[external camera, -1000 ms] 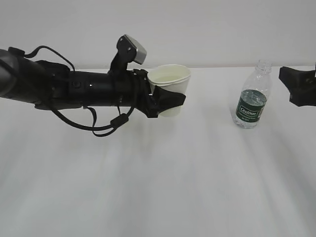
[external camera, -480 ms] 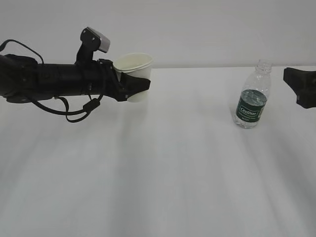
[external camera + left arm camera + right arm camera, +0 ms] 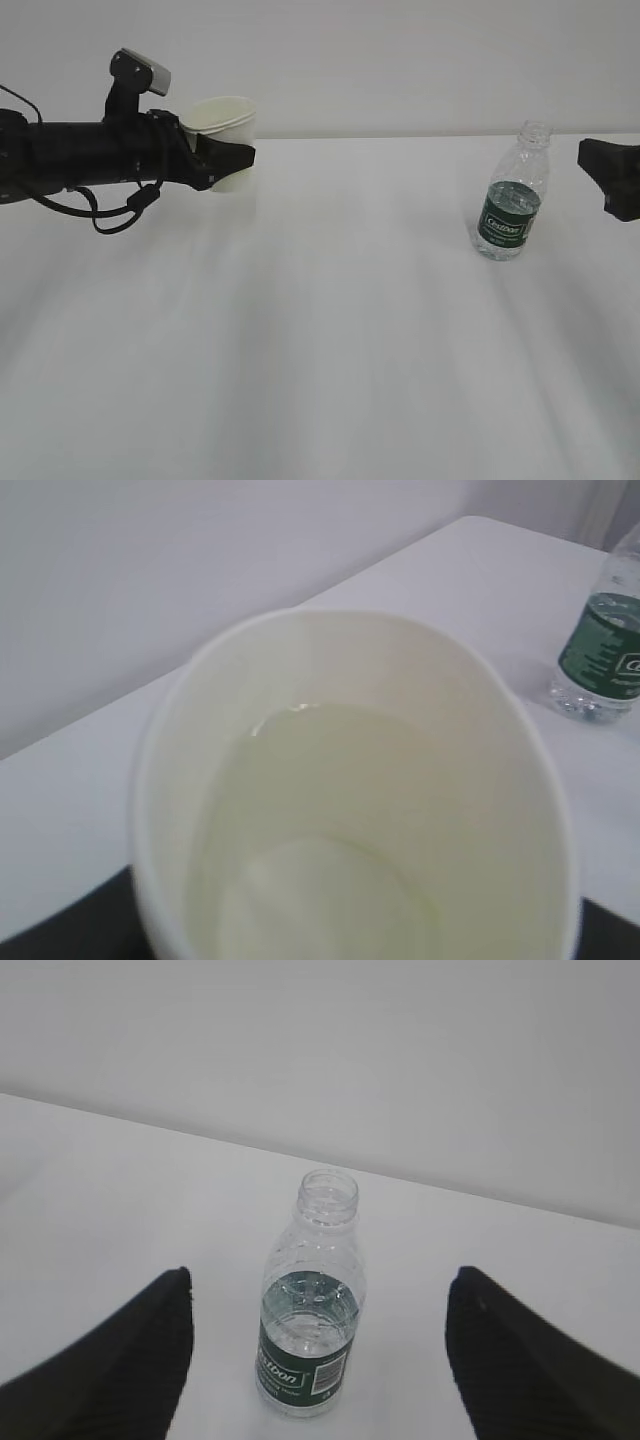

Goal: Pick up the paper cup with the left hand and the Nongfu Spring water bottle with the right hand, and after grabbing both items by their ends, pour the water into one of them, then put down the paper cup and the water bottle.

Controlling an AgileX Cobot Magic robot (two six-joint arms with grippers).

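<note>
My left hand [image 3: 232, 158] is shut on the white paper cup [image 3: 224, 122] at the far left, one black finger [image 3: 228, 157] wrapped across its wall. The cup [image 3: 350, 780] stands nearly upright and fills the left wrist view, with clear water [image 3: 320, 870] in its bottom. The water bottle [image 3: 512, 195] stands uncapped on the table at the right, partly full; its green label shows in the right wrist view on the bottle [image 3: 312, 1310]. My right hand [image 3: 612, 178] is open at the right edge, drawn back from the bottle, whose sides are clear of both fingers.
The white table [image 3: 330, 330] stretches between the cup and the bottle. A pale wall [image 3: 400, 60] rises behind its far edge. The bottle [image 3: 605, 650] also shows at the right edge of the left wrist view.
My left arm has carried the cup to the left, away from the bottle. The right hand has drawn a little further right. The bottle has not moved.
</note>
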